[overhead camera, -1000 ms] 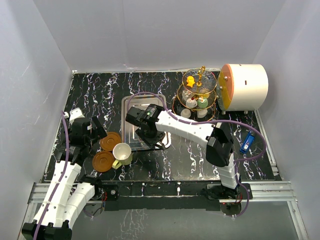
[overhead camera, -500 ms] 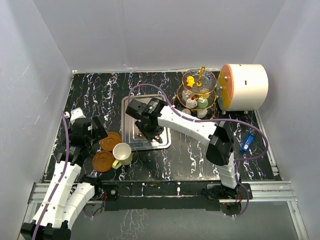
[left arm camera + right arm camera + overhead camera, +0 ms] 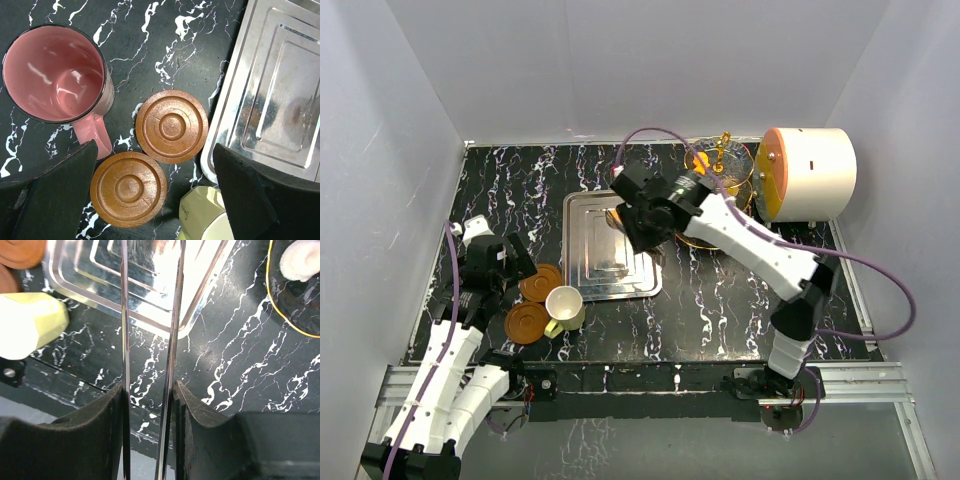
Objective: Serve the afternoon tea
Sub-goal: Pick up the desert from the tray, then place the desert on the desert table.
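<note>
1. Right gripper (image 3: pixel 148 390): clamped on steel tongs (image 3: pixel 124 330), whose thin blades showed in its wrist view.
2. Past the blades: steel tray (image 3: pixel 150 275) corner, cream cup (image 3: pixel 27 325) standing upright, white cake (image 3: pixel 300 262).
3. Left gripper (image 3: pixel 154 150): jaws wide apart above two brown saucers (image 3: pixel 171 126).
4. Pink cup (image 3: pixel 55 75): upright beside the saucers; hidden overhead.
5. Overhead: three-tier stand (image 3: pixel 732 165) at the far edge beside white cylinder (image 3: pixel 810 172); saucers and cream cup left of the tray.
</note>
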You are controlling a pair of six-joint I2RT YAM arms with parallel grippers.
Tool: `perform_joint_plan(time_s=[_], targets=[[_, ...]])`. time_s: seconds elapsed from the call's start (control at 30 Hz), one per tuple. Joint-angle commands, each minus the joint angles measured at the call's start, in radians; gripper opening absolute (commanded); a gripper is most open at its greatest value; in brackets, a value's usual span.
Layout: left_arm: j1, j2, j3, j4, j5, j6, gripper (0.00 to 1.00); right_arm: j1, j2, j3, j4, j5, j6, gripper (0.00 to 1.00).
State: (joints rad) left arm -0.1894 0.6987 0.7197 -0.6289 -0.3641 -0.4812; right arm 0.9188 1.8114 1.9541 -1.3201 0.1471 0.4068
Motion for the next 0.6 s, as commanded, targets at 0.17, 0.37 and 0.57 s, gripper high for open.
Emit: perform_joint_plan(time_s=[0.17,0.37,0.57], targets=[[-0.005,0.001,0.000,0.016,0.016,0.015,0.99,-0.069,-0.287,-0.008,0.005,0.068,0.082,0.25],[-0.005,0.007,-0.001,0.019,0.021,0.016,0.99,-0.149,-0.415,-0.121,-0.009,0.088,0.112,0.25],[-0.006,0.015,0.001,0.016,0.020,0.016,0.99,-0.215,-0.497,-0.130,-0.027,0.134,0.111,0.25]])
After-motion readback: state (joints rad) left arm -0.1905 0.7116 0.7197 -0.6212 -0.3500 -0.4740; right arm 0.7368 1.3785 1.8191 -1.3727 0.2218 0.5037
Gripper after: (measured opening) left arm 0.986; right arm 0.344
